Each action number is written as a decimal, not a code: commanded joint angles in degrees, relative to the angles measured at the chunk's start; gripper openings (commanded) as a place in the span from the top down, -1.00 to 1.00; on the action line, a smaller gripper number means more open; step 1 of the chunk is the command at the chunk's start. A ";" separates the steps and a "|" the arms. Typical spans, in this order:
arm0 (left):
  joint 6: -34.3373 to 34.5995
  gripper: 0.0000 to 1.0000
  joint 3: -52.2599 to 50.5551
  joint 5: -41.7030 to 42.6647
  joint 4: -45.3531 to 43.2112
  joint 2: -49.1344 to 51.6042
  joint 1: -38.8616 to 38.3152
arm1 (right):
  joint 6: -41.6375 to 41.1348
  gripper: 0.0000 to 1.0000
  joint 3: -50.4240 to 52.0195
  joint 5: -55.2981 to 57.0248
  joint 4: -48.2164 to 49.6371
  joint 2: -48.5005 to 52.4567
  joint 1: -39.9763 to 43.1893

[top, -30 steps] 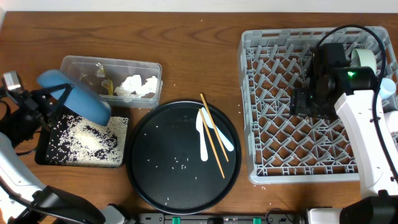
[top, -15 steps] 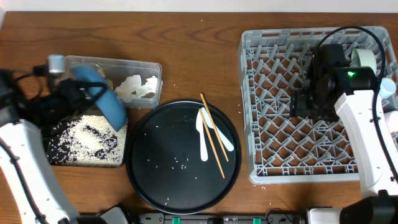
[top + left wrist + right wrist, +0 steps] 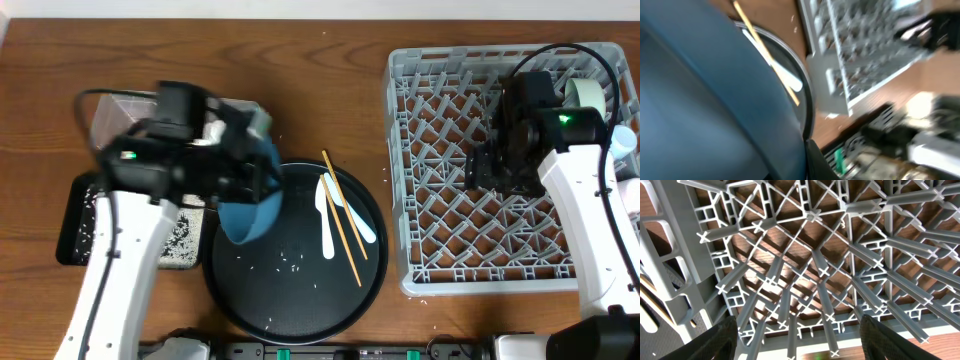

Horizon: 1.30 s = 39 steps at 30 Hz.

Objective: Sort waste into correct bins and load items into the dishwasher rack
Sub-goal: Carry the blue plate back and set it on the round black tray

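Brown wooden table bears the grey rack; left gripper clamps a blue bowl, right gripper gapes wide.

Table: brown wood, mid-dark finish, grain running left to right. It fills nearly the whole overhead view. Surface is smooth with a faint sheen.

Pale strip: runs along the top of the overhead view, beyond the table's far edge. Cannot tell what it is.

Round black tray: large and flat with a low raised rim, lying flat on the table. It sits left of centre, near the front edge. Glossy, with the rim catching light. Its upper left part is hidden from above.

Left wrist view is blurred: an arc of the tray's rim shows against brown table.

Right wrist view: a patch of table wood shows at the lower right corner.
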<state>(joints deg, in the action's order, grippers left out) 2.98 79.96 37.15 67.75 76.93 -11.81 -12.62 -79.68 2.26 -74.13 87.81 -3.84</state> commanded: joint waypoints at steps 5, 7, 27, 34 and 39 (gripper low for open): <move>6.25 0.88 0.13 -14.78 -1.57 5.44 -12.70 | -0.61 -0.48 -0.17 -0.39 -0.07 -0.87 0.55; 8.07 0.88 0.02 -15.89 -2.84 7.87 -15.34 | -0.59 -0.49 -0.17 -0.37 -0.07 -0.87 0.55; 14.99 0.85 0.02 -20.09 -9.20 22.84 -24.65 | 0.04 -0.50 -0.17 -0.37 -0.04 -0.87 0.55; 14.97 0.74 0.04 -20.09 -9.20 22.84 -24.63 | 0.04 -0.50 -0.17 -0.37 -0.04 -0.87 0.55; 14.86 0.68 0.26 -20.11 -9.09 22.23 -24.37 | 0.07 -0.50 -0.17 -0.35 -0.13 -0.87 0.55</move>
<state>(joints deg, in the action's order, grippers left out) 17.80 79.96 17.80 58.46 99.96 -36.42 -12.60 -79.68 2.09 -74.13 87.81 -3.84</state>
